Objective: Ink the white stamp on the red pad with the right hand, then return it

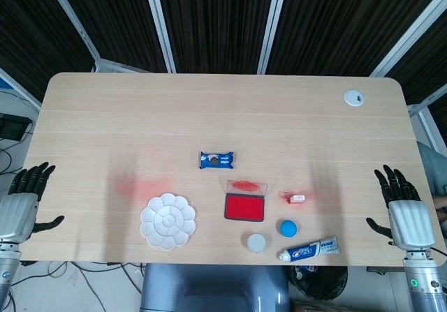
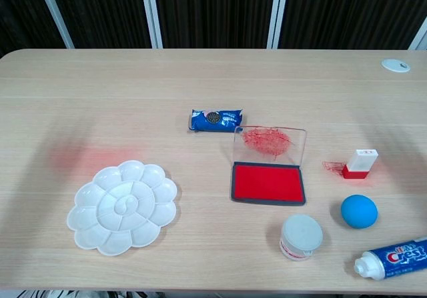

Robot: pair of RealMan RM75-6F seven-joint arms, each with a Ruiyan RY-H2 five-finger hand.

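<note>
- right hand point(image 1: 404, 214) hovers off the table's near right edge, fingers spread, holding nothing; left hand point(image 1: 21, 200) likewise empty.
- white stamp point(image 2: 361, 163) stands upright right of the red pad point(image 2: 268, 183); probably light, rigid, tippy, best pinched by its white sides.
- pad's clear lid point(image 2: 270, 145) is open, ink exposed.
</note>
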